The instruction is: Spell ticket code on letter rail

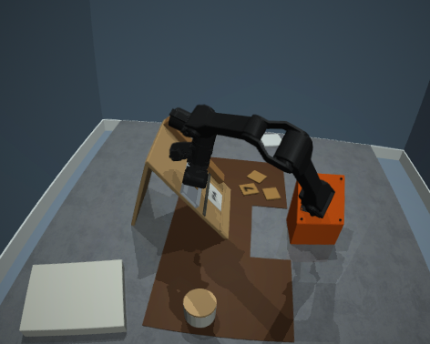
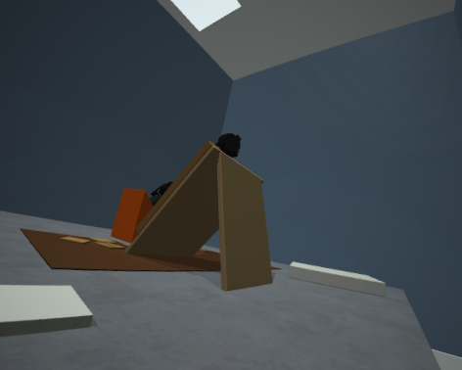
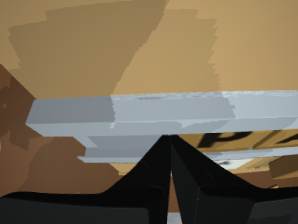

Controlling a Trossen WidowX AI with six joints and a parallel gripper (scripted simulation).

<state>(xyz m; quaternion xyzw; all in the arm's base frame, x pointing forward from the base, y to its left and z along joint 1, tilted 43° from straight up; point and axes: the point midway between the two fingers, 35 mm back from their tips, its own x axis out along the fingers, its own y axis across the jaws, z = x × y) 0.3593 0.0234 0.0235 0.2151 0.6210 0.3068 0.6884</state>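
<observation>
Gripper [image 1: 194,187] is clenched on nothing, fingertips pressed to the grey letter rail [image 1: 191,195] on the slanted board [image 1: 168,156] — apparently nudging a tile home. Three loose tiles [image 1: 249,188] lie beside the board, on the brown mat [image 1: 222,273]; ticket [image 1: 215,196] sits just beside the rail.

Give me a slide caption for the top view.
Arm reaches over the slanted board, shut gripper at its rail; three tiles lie loose on the mat.
</observation>
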